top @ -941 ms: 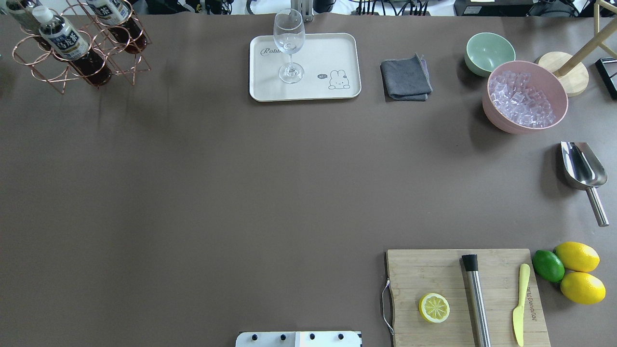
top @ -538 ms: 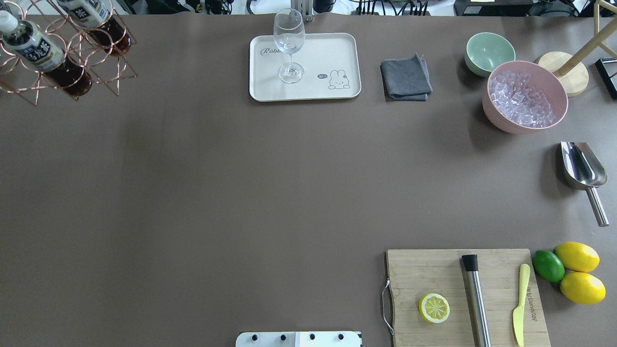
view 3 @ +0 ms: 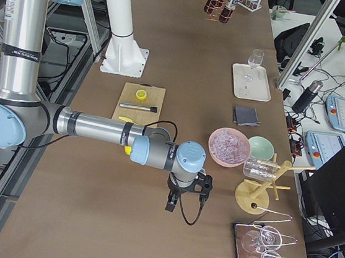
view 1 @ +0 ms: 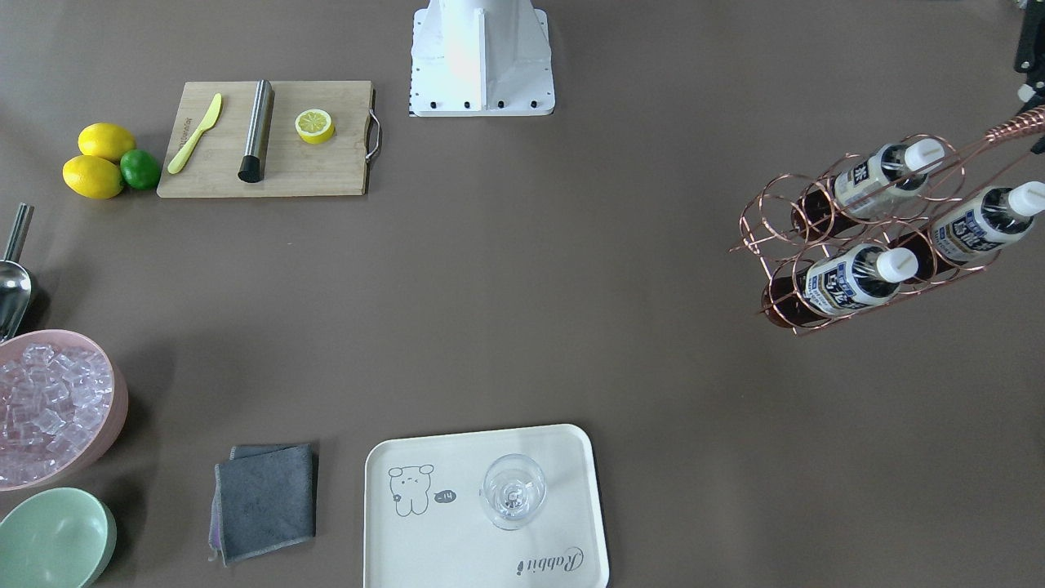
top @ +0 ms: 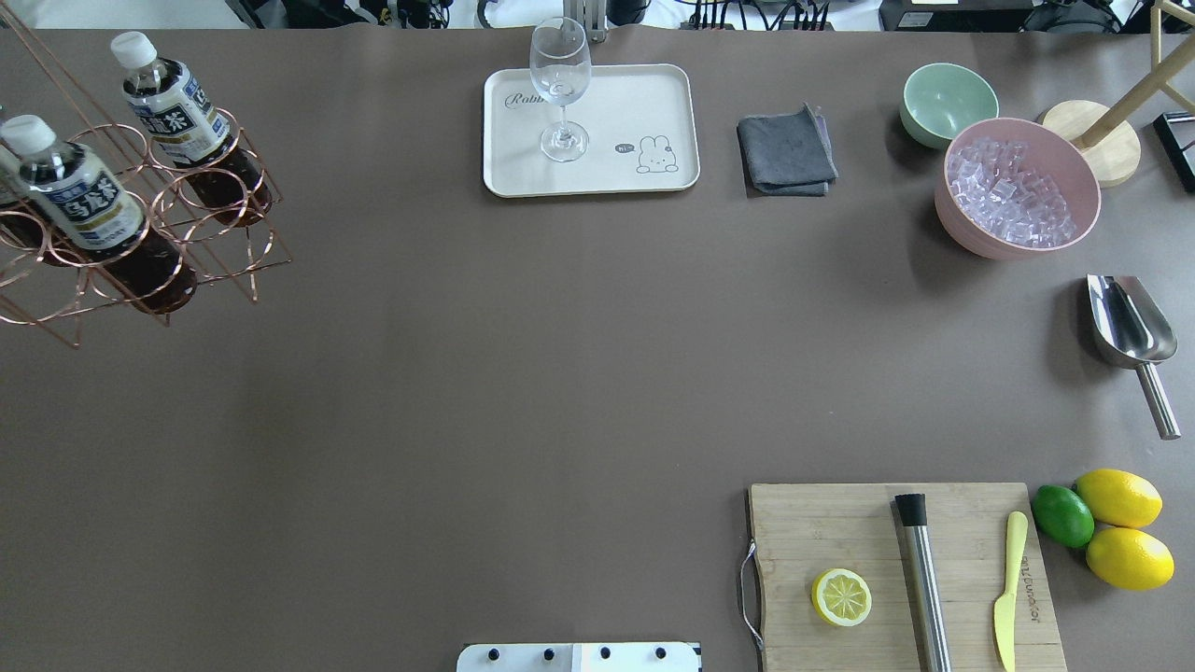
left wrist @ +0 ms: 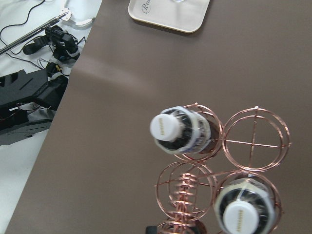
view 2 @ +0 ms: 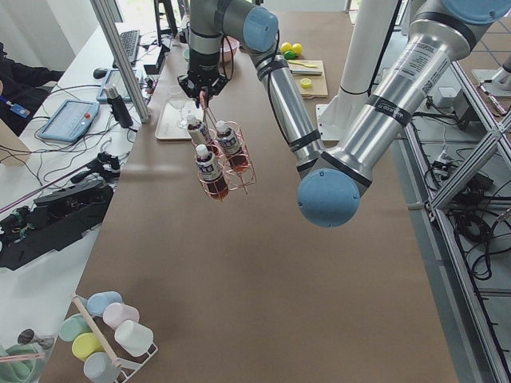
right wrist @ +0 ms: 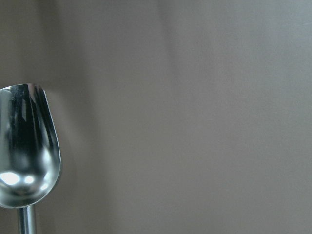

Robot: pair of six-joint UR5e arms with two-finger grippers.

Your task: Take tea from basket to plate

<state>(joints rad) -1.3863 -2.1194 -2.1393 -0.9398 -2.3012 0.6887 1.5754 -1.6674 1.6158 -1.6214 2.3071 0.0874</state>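
Swung up in the overhead view's far-left corner since half a second back: three small plastic bottles of dark brown tea (top: 79,205) with white caps, riding in the rose-gold wire basket (top: 252,245) of six rings. Hanging clear of the brown table (top: 523,373), tilted but seated in their rings. Dangling by the twisted handle (view 1: 1016,126) from the left gripper (view 2: 201,92), so clamped on that handle by the look of it, fingers barely showing though. Wide open, the right gripper (view 3: 186,199), parked near the steel scoop (top: 1125,322). Well apart from the cream rectangular tray (top: 644,93) with the little animal drawing, already carrying a clear stemmed glass (top: 560,93). Reckon carry step, nothing delivered yet. Next up, probably: set the basket down, then lift one bottle out by the neck and stand it beside the glass without clipping it.
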